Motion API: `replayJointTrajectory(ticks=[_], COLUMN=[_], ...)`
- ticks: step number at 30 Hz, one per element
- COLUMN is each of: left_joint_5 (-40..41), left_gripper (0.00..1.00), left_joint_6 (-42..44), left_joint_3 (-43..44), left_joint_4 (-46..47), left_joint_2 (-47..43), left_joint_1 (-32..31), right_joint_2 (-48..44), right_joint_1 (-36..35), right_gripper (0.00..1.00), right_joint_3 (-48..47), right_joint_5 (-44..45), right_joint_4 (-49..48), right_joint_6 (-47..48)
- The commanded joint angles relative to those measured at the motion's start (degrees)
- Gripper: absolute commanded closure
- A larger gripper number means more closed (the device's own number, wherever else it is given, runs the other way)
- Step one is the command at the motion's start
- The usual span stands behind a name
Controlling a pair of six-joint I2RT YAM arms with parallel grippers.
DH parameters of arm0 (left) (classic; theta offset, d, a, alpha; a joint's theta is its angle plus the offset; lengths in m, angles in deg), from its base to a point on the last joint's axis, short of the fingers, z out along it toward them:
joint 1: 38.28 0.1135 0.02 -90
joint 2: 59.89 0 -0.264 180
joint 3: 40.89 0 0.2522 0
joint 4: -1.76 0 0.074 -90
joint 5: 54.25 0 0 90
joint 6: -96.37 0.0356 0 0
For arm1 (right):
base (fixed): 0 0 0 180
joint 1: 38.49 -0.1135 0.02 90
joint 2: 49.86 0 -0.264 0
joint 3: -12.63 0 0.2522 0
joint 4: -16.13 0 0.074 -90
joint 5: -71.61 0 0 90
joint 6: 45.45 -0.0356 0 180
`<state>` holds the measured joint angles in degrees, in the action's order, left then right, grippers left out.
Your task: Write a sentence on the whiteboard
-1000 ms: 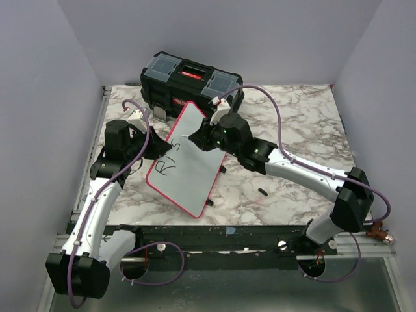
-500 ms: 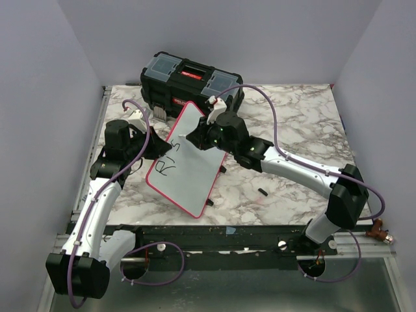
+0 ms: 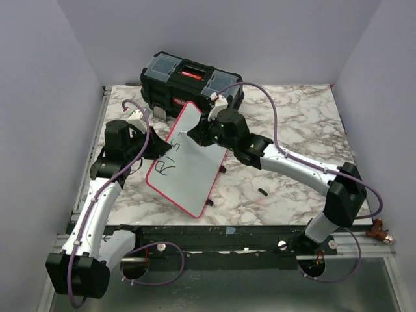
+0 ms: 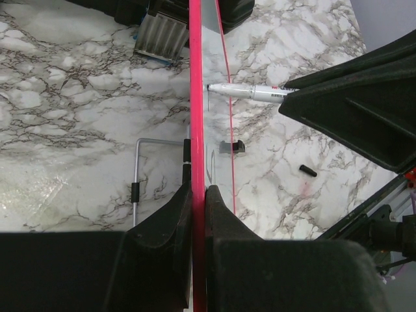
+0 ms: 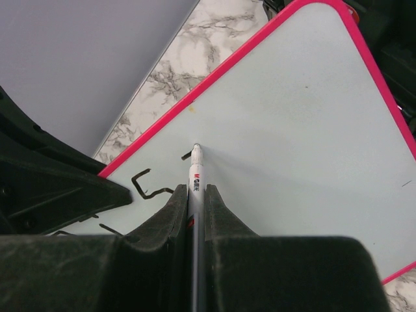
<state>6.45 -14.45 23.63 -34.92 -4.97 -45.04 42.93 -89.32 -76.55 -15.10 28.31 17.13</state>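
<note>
The whiteboard (image 3: 188, 159), white with a pink-red rim, is held tilted above the table's left middle. My left gripper (image 3: 153, 143) is shut on its left rim (image 4: 197, 130), seen edge-on in the left wrist view. The sentence (image 3: 170, 158) stands as a few black letters, roughly "RIS", near the board's left edge. My right gripper (image 3: 200, 138) is shut on a white marker pen (image 5: 195, 179) whose tip touches the board's face (image 5: 299, 143) beside a short fresh stroke (image 5: 186, 155). The pen also shows in the left wrist view (image 4: 250, 92).
A black toolbox (image 3: 192, 83) with red labels stands at the table's back, just behind the board. A small black cap (image 3: 262, 192) lies on the marble right of the board, and a wire stand (image 4: 138, 169) lies under it. Grey walls close in both sides.
My right gripper has shifted slightly up and right along the board with the pen, adding a new short stroke past the "S". The left arm and board have not moved.
</note>
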Motion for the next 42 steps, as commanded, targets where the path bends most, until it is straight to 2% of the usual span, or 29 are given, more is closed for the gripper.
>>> replayJointTrajectory(ticks=[1, 14, 22, 42], left_joint_5=[0.7, 0.6, 0.6, 0.7], left_gripper=[1.0, 1.0, 1.0, 1.0], left_joint_6=[5.7, 5.7, 5.6, 5.7], left_joint_3=[-0.3, -0.3, -0.4, -0.5], left_joint_4=[0.7, 0.8, 0.8, 0.7], left_joint_2=[-0.2, -0.3, -0.4, -0.5], left_joint_1=[-0.2, -0.3, -0.3, -0.3], right_joint_2=[2.1, 3.2, 3.1, 0.4], right_joint_1=[0.8, 1.0, 1.0, 1.0], right_gripper=[0.99, 0.99, 0.99, 0.99], right_joint_3=[-2.7, -4.8, -4.7, 2.1], right_joint_5=[-0.8, -2.9, -7.8, -9.4], right_joint_4=[-0.1, -0.6, -1.0, -1.2], right_joint_6=[0.9, 1.2, 1.3, 0.3])
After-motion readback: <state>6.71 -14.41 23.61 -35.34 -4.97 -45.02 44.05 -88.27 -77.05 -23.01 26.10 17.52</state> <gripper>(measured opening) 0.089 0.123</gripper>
